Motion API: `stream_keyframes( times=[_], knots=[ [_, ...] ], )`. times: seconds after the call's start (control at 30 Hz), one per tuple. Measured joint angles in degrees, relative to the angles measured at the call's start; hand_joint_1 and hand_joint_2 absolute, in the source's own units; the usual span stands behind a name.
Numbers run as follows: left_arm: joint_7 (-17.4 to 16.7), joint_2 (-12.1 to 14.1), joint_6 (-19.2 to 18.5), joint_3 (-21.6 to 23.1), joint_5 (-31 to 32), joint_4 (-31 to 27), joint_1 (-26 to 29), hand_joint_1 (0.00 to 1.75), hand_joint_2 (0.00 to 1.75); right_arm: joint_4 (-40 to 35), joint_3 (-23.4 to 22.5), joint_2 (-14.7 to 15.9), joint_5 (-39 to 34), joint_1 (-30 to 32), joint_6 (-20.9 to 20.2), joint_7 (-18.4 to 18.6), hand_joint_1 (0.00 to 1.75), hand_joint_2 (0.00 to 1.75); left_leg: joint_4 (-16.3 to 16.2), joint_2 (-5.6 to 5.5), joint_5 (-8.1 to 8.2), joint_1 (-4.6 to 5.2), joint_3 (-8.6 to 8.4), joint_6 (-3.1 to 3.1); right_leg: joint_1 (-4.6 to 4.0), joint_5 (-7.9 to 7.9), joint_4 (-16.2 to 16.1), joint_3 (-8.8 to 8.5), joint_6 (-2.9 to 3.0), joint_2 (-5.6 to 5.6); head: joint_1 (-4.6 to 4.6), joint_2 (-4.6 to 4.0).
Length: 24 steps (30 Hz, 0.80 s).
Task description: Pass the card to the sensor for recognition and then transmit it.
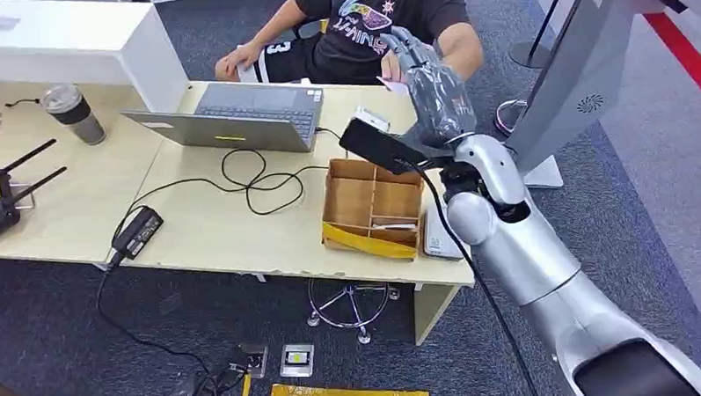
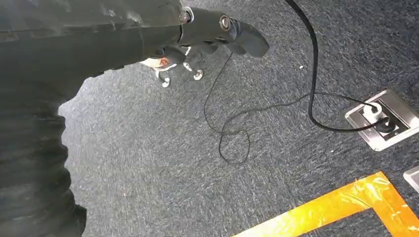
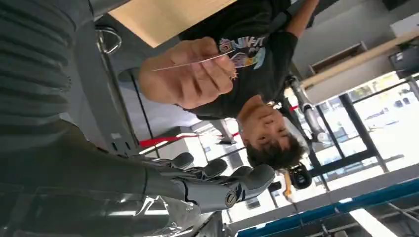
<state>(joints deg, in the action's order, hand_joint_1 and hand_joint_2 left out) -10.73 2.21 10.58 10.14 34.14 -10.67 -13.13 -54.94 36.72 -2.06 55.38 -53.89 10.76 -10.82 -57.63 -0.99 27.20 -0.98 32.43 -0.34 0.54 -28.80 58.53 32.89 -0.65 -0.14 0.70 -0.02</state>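
Card (image 3: 192, 61) pinched in the person's hand (image 3: 185, 74), right hand (image 3: 217, 185) raised alongside, fingers spread and empty: handover looks done

The right hand (image 1: 432, 76) is dark grey with a dull sheen, on a bright silver arm (image 1: 525, 245). Just beyond it, the person's hand (image 3: 185, 74) pinches a pale, whitish card (image 3: 192, 61), against a black T-shirt (image 1: 376, 25) printed with a multicoloured graphic. Below the hand sits a brown cardboard box (image 1: 371, 208) with a yellow strip along its front edge, on a pale beige tabletop (image 1: 207, 229). Further out to the hand's left lie a silver-grey laptop (image 1: 239, 118) and looping black cables (image 1: 254, 179). The left hand (image 2: 217, 29) is dark grey over blue-grey speckled carpet (image 2: 163, 163) crossed by glossy orange-yellow tape (image 2: 336, 207).
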Motion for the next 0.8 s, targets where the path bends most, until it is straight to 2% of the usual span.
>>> stream_keyframes(
  times=[0.07,0.1,0.17,0.3,0.8],
  knots=[
    [0.0,0.0,-0.2,0.0,0.3,0.0,0.0,0.00,1.75,2.5,0.1,-0.1,0.3,-0.4,1.2,0.2,0.00,1.75,0.0,0.00,0.00,0.00,0.00,0.00,0.00,0.00,0.0,0.00,0.00,0.00,0.00,0.00],
    [0.0,0.0,-0.4,0.0,0.7,0.0,-0.1,0.00,1.75,8.9,0.1,-0.1,0.9,-1.5,4.0,0.2,0.00,1.75,0.0,-0.01,0.00,0.00,0.00,0.00,0.00,0.00,0.0,0.00,0.00,0.00,0.00,0.00],
    [0.0,-0.1,-0.4,0.0,0.7,0.0,-0.2,0.00,1.75,13.8,0.1,-0.1,1.3,-1.9,4.7,0.9,0.00,1.75,0.0,-0.01,0.00,0.00,0.00,0.00,0.00,0.00,0.0,0.03,0.00,0.01,0.00,0.00],
    [0.0,-0.2,-0.4,0.0,0.9,0.0,-0.2,0.00,1.75,17.3,0.1,-0.1,2.0,-2.4,5.8,1.4,0.00,1.75,0.0,0.00,0.00,0.00,0.00,0.00,0.00,0.00,0.0,0.04,0.00,0.03,0.00,0.00],
    [0.0,-0.2,-0.3,0.0,1.0,0.0,-0.2,0.00,1.75,22.7,0.0,0.2,2.2,-2.6,8.1,1.5,0.00,1.75,0.0,0.07,0.00,0.00,-0.01,0.00,0.00,0.01,0.0,0.06,0.01,0.13,0.00,0.00]
  ],
)
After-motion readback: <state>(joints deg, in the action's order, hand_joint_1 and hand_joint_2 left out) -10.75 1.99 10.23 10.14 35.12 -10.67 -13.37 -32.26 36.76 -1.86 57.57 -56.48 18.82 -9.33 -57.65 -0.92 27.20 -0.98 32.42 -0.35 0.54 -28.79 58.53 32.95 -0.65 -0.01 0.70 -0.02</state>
